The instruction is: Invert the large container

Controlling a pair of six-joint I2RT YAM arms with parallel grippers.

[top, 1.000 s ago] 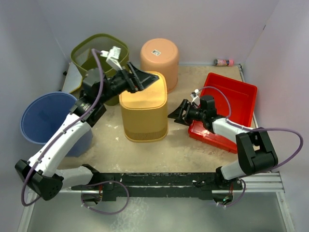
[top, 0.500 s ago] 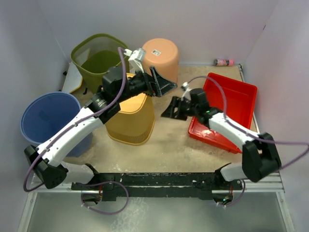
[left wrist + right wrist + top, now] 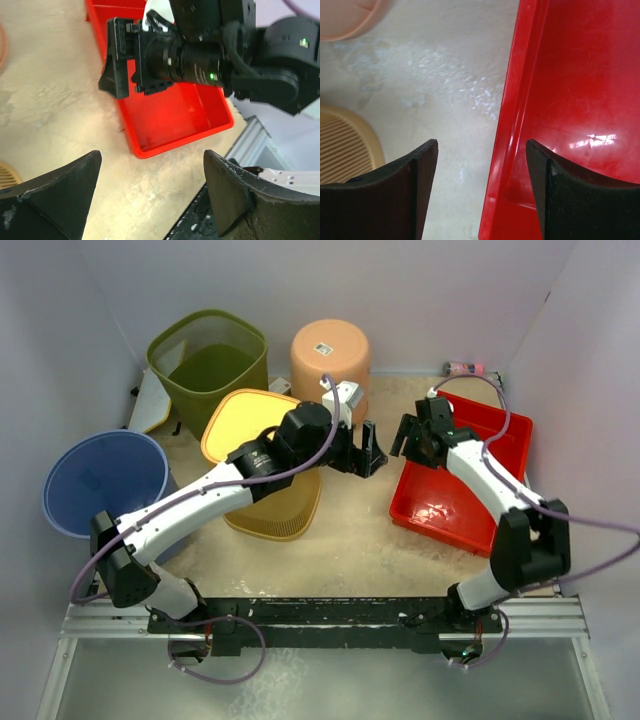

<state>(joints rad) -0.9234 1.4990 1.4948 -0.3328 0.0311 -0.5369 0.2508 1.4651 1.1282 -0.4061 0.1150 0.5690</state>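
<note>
Standing at centre-left of the top view, the yellow bin (image 3: pixel 262 502) has its rim down and its flat closed face up. Just right of it, the left gripper (image 3: pixel 368 450) is spread and empty. The right gripper (image 3: pixel 408 436), also spread and empty, hangs at the red tray (image 3: pixel 500 430) rim. The table (image 3: pixel 350 540) is sandy and the walls (image 3: pixel 430 290) pale.

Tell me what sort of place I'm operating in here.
Probably a lab robot test cell: plain white wall panels box in the tabletop, an aluminium mounting rail edges it, and props like the yellow ribbed plastic container and red plastic tray stand about.
</note>
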